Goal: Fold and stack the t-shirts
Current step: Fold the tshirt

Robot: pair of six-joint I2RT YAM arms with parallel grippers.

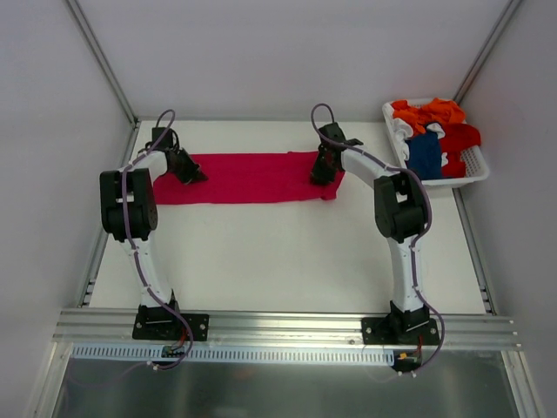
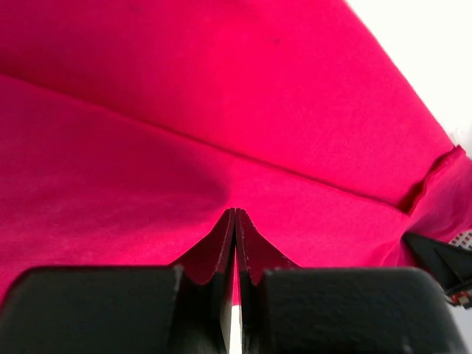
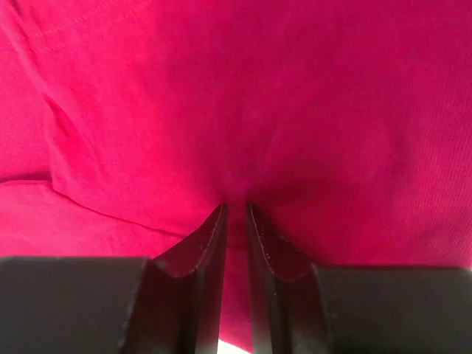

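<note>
- Table: one crimson-pink t-shirt lay folded at the far side.
- One basket, overhead view only: orange t-shirt, red t-shirt, dark blue t-shirt.
- Wrist views alone showed left gripper and right gripper at its cloth.

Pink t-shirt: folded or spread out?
Folded. The crimson-pink t-shirt lies as a long narrow band; left wrist view shows one layer's edge overlapping another.
</note>
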